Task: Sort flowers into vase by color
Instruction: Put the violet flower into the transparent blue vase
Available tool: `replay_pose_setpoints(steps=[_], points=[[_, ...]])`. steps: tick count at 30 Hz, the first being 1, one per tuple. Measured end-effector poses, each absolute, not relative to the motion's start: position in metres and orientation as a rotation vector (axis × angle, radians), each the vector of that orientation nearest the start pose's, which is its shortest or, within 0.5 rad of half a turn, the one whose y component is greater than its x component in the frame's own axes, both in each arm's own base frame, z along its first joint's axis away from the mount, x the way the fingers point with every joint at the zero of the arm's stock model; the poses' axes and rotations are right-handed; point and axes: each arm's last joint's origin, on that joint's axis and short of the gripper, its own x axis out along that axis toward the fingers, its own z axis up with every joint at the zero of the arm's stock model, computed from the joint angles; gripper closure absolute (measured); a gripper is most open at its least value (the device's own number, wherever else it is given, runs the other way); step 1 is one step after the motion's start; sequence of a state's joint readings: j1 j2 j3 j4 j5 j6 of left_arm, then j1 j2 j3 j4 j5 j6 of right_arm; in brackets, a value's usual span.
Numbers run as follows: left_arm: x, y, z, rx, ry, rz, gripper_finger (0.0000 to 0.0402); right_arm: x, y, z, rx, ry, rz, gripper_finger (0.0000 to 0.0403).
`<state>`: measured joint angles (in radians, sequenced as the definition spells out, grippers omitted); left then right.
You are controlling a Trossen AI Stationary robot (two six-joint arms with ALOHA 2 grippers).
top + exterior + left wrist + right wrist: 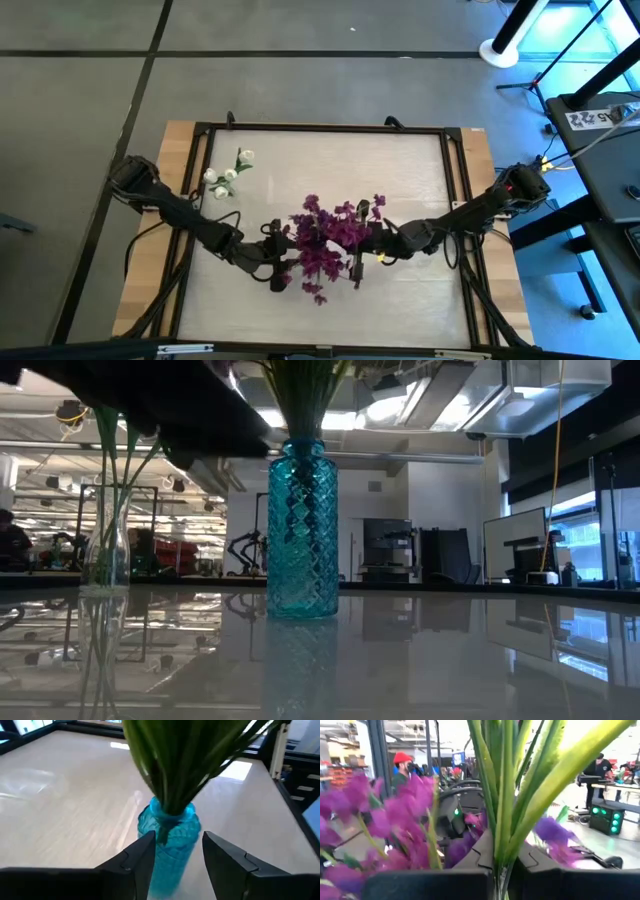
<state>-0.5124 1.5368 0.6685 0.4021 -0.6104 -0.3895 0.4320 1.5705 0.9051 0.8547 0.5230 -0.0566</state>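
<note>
A blue glass vase (302,530) with a bumpy diamond pattern stands near the middle of the table (400,180), and it is full of purple flowers (330,240) on green stems (180,765). Both arms reach in to this bunch from either side. The left gripper (172,855) has its two dark fingers spread apart, both just short of the vase. The right gripper (500,865) is squeezed tight on a few green stems, right up against the purple blooms. The thick bunch of flowers hides only part of both claws from above. Off toward the far left part of the table stands a clear glass vase (105,540) with the white flowers (228,175) in it, well apart from the blue one. Past the table the room has desks, screens and lights, and a person in a red cap (400,758) stands far back.
</note>
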Motion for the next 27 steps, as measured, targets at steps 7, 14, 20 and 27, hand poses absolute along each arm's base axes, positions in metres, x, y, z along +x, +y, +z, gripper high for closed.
replay_pose_setpoints(steps=[7, 14, 20, 27], points=[[0.278, -0.125, 0.170, -0.107, 0.340, 0.190, 0.0227, 0.320, 0.132, 0.273, 0.031, -0.159, -0.102, 0.0386], [0.280, -0.121, 0.170, -0.111, 0.332, 0.202, 0.0219, 0.310, 0.127, 0.264, 0.030, -0.212, -0.118, 0.0386], [0.280, -0.121, 0.170, -0.109, 0.334, 0.202, 0.0219, 0.303, 0.124, 0.275, 0.018, -0.287, -0.114, 0.0386], [0.280, -0.121, 0.170, -0.108, 0.336, 0.201, 0.0219, 0.295, 0.121, 0.292, 0.023, -0.361, -0.089, 0.0386]])
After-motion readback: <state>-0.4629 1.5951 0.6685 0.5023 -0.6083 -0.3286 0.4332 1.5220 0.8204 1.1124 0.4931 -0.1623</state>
